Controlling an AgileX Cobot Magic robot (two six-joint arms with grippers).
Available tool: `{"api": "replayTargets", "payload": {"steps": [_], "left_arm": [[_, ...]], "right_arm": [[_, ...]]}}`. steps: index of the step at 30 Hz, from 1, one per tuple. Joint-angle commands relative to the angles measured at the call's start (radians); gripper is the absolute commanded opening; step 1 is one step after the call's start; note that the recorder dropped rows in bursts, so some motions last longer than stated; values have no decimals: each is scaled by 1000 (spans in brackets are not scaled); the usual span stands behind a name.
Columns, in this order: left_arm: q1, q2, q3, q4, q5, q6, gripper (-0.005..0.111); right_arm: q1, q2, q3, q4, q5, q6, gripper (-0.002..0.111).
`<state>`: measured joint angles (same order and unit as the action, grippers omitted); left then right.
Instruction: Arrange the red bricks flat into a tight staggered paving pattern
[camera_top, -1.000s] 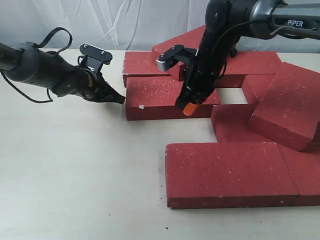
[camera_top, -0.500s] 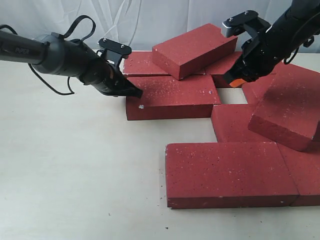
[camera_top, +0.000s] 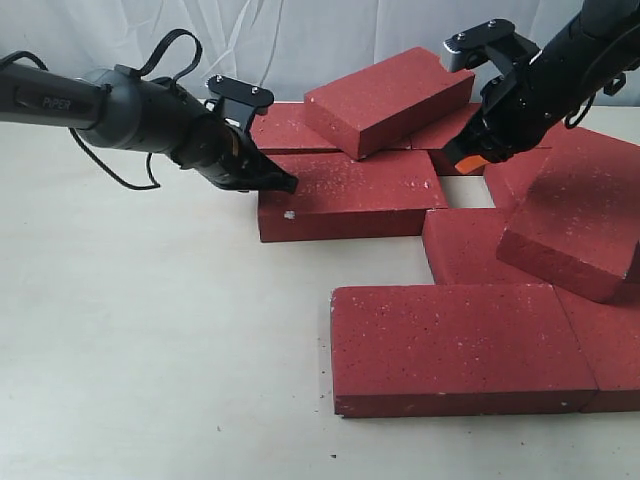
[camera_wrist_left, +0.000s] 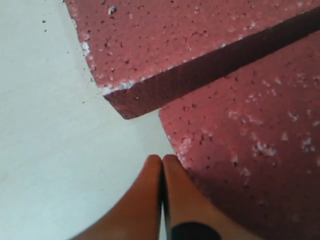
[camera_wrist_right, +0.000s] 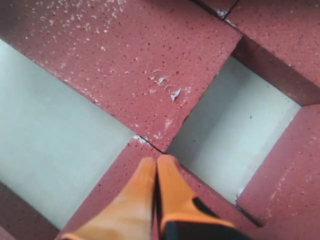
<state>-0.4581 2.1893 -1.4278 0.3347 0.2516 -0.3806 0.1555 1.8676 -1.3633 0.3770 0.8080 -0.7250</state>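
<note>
About nine red bricks (camera_top: 450, 345), one left gripper (camera_top: 288, 185), one right gripper (camera_top: 458, 163)

The right gripper (camera_wrist_right: 156, 161) has its orange fingers pressed together, tips hanging over a seam where red bricks (camera_wrist_right: 125, 65) meet at a corner. The brick just ahead carries white scuffs. Pale table (camera_wrist_right: 50, 115) shows in gaps on both sides of the tips.

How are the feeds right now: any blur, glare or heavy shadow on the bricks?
Exterior view: even, soft light, no glare, bricks sharp, only faint shadows under the tilted ones. Left wrist view: the shut left gripper is soft close to the lens; one brick's side face falls in dark shadow. Right wrist view: bricks crisp, right gripper slightly soft, no glare.
</note>
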Motion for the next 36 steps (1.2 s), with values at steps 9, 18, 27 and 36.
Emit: {"api": "replayTargets", "payload": {"steps": [9, 18, 27, 36], "left_arm": [[-15, 4, -6, -56, -66, -2, 0], [-25, 4, -6, -59, -94, -2, 0], [-27, 40, -21, -81, -113, -4, 0], [-66, 71, -40, -77, -169, -4, 0]], "right_arm": [[-4, -9, 3, 14, -26, -7, 1], [-4, -9, 3, 16, -26, -7, 1], [-4, -9, 3, 17, -30, -7, 1], [-4, -9, 3, 17, -34, -7, 1]]}}
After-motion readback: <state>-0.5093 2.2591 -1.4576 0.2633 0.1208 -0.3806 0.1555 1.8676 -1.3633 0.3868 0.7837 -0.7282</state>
